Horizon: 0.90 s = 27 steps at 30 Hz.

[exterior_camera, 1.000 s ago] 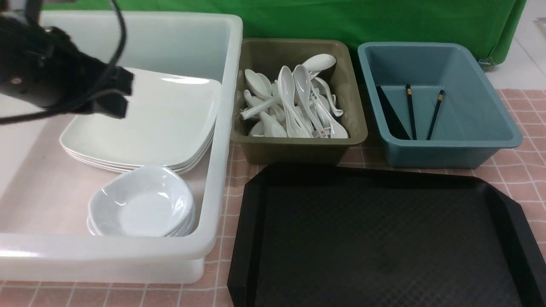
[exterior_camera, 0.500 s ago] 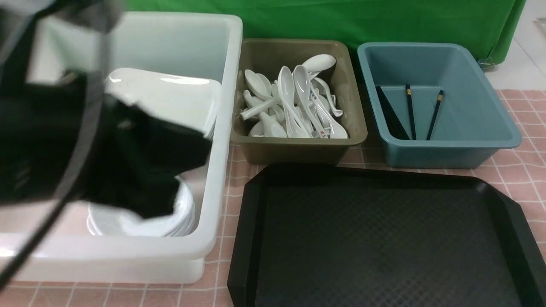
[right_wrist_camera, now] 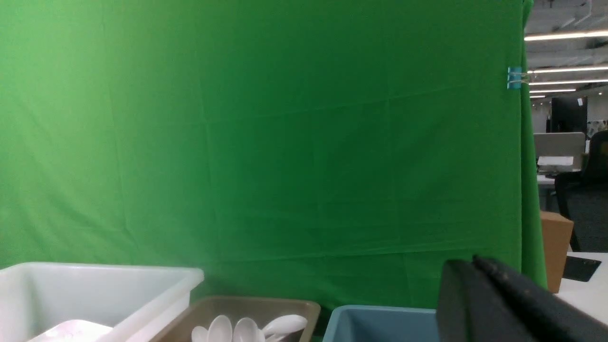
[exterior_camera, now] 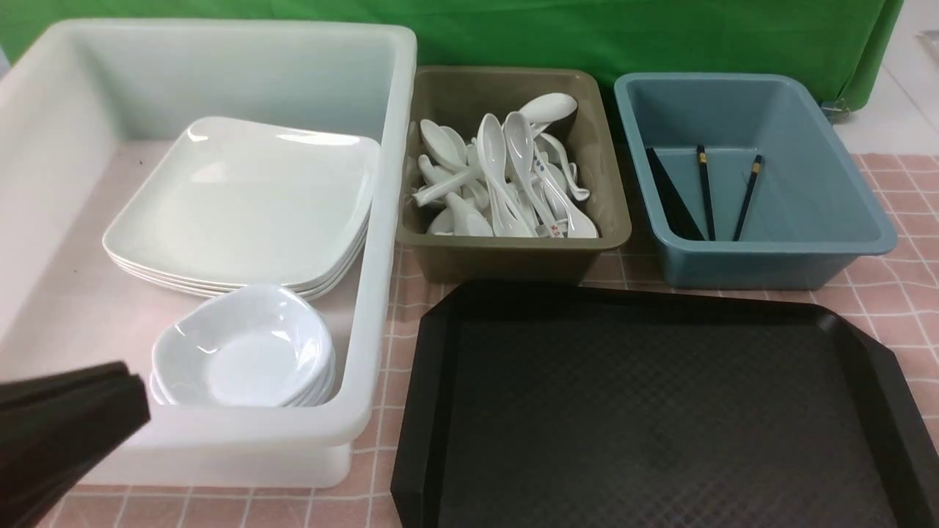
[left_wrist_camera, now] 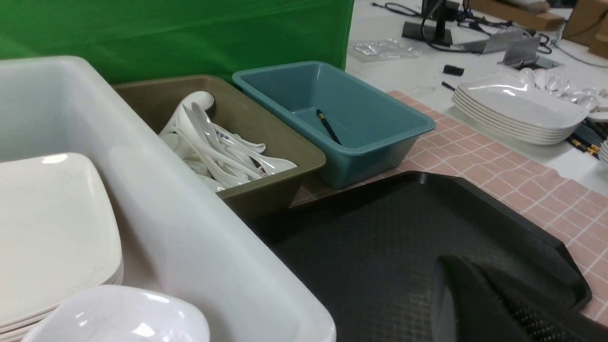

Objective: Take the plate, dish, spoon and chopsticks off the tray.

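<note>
The black tray (exterior_camera: 660, 411) lies bare at the front right, with nothing on it. White plates (exterior_camera: 242, 205) are stacked in the white bin (exterior_camera: 381, 242), with a stack of small white dishes (exterior_camera: 246, 348) in front of them. Several white spoons (exterior_camera: 506, 176) fill the olive bin (exterior_camera: 513, 260). Black chopsticks (exterior_camera: 726, 194) lie in the blue bin (exterior_camera: 777, 257). My left gripper (exterior_camera: 139, 396) is shut and empty at the near left, outside the white bin; in the left wrist view my left gripper (left_wrist_camera: 451, 261) shows in the foreground, with the tray (left_wrist_camera: 380, 228) beyond it. My right gripper (right_wrist_camera: 463, 263) is shut, empty and raised, facing the green backdrop.
The three bins stand in a row along the far side of the pink checked cloth (exterior_camera: 902, 293). A green backdrop (exterior_camera: 587, 37) closes the far side. Off to the right, on a white table, sits another stack of plates (left_wrist_camera: 517, 111).
My left arm has pulled back from above the plates in the white bin and moved to the near left corner. The plates, dishes and tray have not moved.
</note>
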Tool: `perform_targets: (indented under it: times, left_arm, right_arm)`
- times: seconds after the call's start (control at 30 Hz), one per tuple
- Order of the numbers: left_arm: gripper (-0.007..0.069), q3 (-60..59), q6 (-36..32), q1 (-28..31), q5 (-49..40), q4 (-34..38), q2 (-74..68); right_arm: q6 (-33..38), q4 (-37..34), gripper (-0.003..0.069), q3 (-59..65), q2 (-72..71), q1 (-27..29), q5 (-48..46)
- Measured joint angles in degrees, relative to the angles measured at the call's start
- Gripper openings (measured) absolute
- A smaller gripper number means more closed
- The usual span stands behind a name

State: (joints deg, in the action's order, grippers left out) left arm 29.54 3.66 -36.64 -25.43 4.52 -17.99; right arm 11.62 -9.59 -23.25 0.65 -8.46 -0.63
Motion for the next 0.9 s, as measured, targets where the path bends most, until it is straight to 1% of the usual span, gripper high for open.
perform_targets:
  times: [0.13, 0.3, 0.77, 0.9]
  left_arm:
    - [-0.0002, -4.4, 0.1, 0.0, 4.8, -0.1, 2.3]
    - [-0.0001, -4.8, 0.1, 0.0, 6.3, -0.1, 2.3]
    - [-0.0001, -4.9, 0.0, 0.0, 6.7, -0.2, 2.3]
    - [-0.0001, -4.9, -0.6, 0.0, 6.7, -1.7, 2.3]
  right_arm:
    - [0.0, -0.1, 0.0112, 0.0, 0.0, 0.0, 0.6]
    - [0.0, -0.1, 0.0128, 0.0, 0.0, 0.0, -0.7]
    - [0.1, -0.1, 0.0156, 0.0, 0.0, 0.0, -1.5]
    - [0.1, -0.1, 0.0162, 0.0, 0.0, 0.0, -1.5]
